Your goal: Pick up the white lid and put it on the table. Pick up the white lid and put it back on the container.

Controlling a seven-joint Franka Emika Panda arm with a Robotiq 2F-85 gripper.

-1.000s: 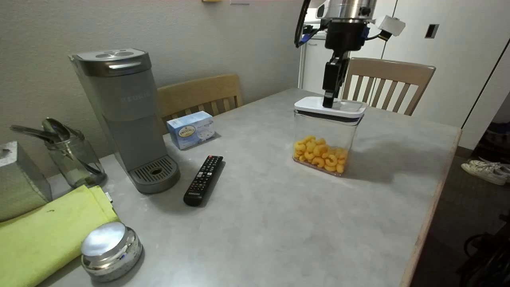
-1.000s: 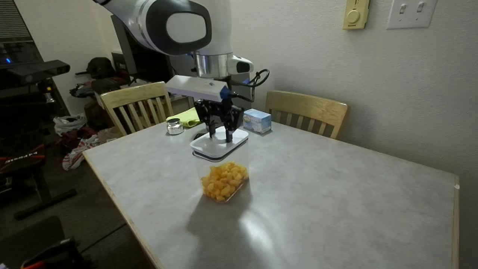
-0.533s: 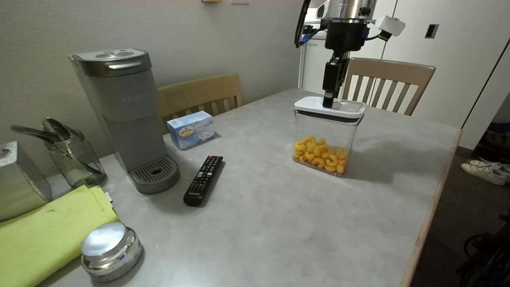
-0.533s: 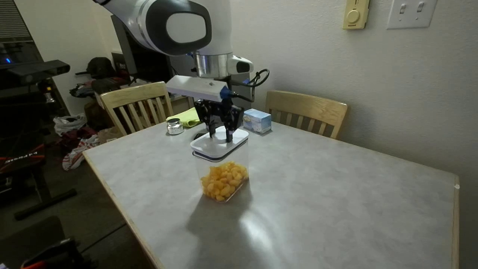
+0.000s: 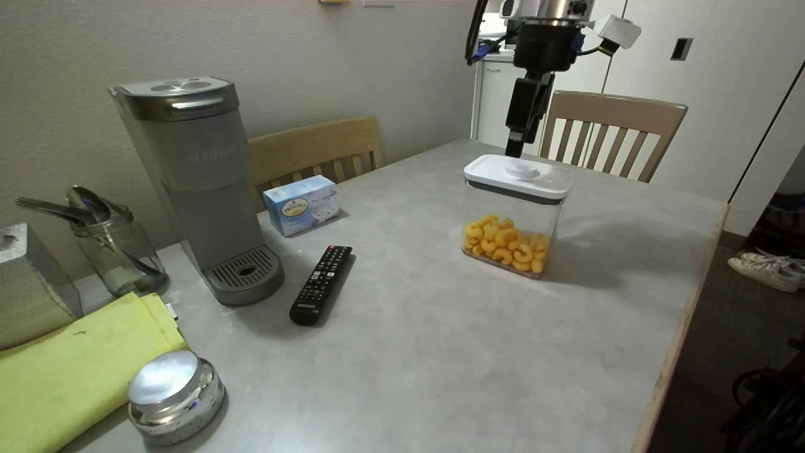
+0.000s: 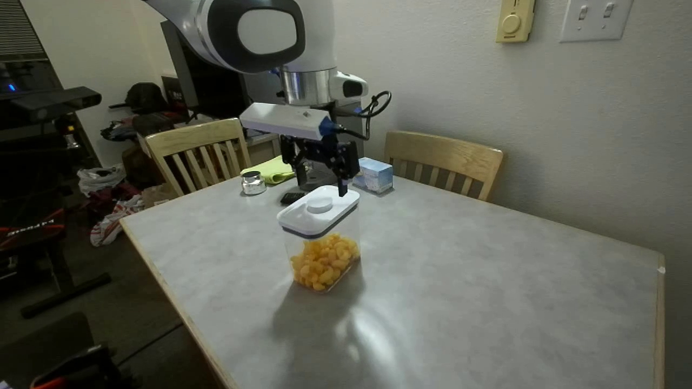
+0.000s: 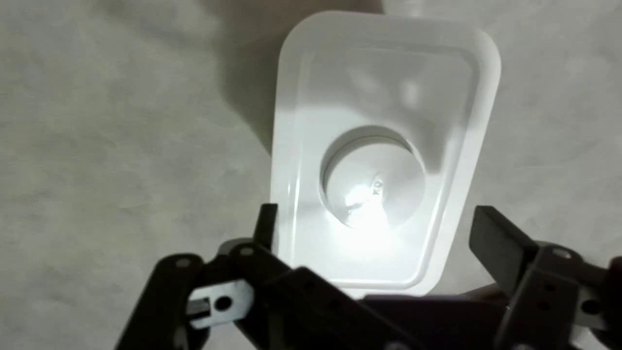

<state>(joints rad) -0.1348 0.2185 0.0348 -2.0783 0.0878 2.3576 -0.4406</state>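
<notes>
– What comes from the left, in an exterior view?
– A yellow cloth (image 5: 88, 371), a silver tin (image 5: 175, 399), then a coffee maker (image 5: 204, 151) by the worktop's (image 5: 409, 352) wall-side edge
– And next?
– A blue box (image 5: 303, 206) near that same edge, with a black remote (image 5: 321, 284) further in from it
– Where's the white lid (image 5: 517, 177)?
– Right of those, on the clear container (image 5: 512, 206) of orange-yellow snacks (image 5: 505, 243), which stands upright between the wall-side edge and the wood-trimmed one
– And the tool (image 7: 379, 221)?
– Above the lid, its jaws spread wide apart; in the wrist view the lid shows between them
</notes>
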